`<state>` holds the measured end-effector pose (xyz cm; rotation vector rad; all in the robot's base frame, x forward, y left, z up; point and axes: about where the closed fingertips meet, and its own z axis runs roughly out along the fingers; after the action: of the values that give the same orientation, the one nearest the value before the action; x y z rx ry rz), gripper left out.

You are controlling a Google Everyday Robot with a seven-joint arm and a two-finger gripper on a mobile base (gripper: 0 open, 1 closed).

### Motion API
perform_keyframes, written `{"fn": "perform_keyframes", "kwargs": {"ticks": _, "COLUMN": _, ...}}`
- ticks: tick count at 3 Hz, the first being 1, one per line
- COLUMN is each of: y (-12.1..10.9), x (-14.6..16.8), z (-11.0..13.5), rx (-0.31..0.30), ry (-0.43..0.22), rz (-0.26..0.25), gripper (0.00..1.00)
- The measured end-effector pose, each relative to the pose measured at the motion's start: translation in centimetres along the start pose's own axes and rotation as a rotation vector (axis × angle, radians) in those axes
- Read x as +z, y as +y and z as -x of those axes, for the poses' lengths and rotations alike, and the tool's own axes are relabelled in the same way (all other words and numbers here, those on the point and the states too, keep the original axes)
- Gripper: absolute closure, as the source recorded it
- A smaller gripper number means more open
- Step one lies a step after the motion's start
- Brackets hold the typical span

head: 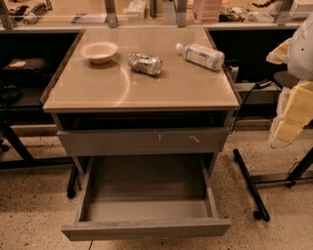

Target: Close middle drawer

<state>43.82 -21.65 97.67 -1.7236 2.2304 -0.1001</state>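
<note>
Evidently at the approach step, the middle drawer (146, 228) stands pulled far out at near centre, while the gripper (292, 114), open and empty, hangs at the right and must reach the drawer's front to push.

Gripper (293, 114) cut off at right edge; far clutter (29, 12) blurred.

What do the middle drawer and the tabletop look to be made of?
Middle drawer: probably painted sheet metal or grey laminate with a matte finish. Its walls are thin and straight, and its flat front is dull with no glare. Tabletop: smooth, glossy beige, perhaps glass or lacquered laminate, since curved light streaks show on it. The end effector hangs at the right edge, apart from the drawer.
</note>
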Motion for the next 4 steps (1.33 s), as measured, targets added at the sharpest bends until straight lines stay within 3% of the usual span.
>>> {"fn": "perform_keyframes", "kwargs": {"ticks": 1, "y": 0.1, "x": 0.5, "z": -0.3, "rx": 0.003, "ry": -0.007, "rz": 0.003, "gripper": 0.0}}
{"fn": "perform_keyframes", "kwargs": {"ticks": 2, "y": 0.8, "x": 5.0, "z": -2.1, "rx": 0.017, "ry": 0.001, "rz": 0.048, "gripper": 0.0}}
{"fn": "perform_keyframes", "kwargs": {"ticks": 4, "y": 5.7, "x": 18.6, "z": -7.3, "rx": 0.004, "ry": 0.052, "rz": 0.155, "gripper": 0.42}}
